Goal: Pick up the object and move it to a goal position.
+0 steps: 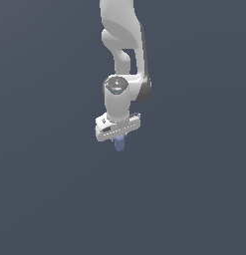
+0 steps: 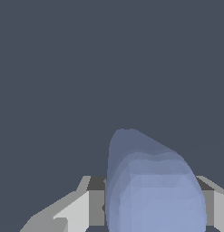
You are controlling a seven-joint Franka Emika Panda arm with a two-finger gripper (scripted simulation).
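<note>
From my wrist camera, the nearest thing is the periwinkle-blue capsule (image 2: pixel 152 190), filling the lower part of the frame with its rounded end pointing away from the lens. A pale finger (image 2: pixel 79 210) presses against one flank and another sits tight on the opposite flank, so I read the hand (image 2: pixel 152 204) as closed around the capsule. Beyond it I see only flat dark grey-blue.

In the exterior view, the white hand (image 1: pixel 118 134) points downward, and the capsule (image 1: pixel 119 144) pokes out just below it, roughly upright. Above, the white arm (image 1: pixel 122 45) rises out of the frame's top edge against the same plain dark backdrop.
</note>
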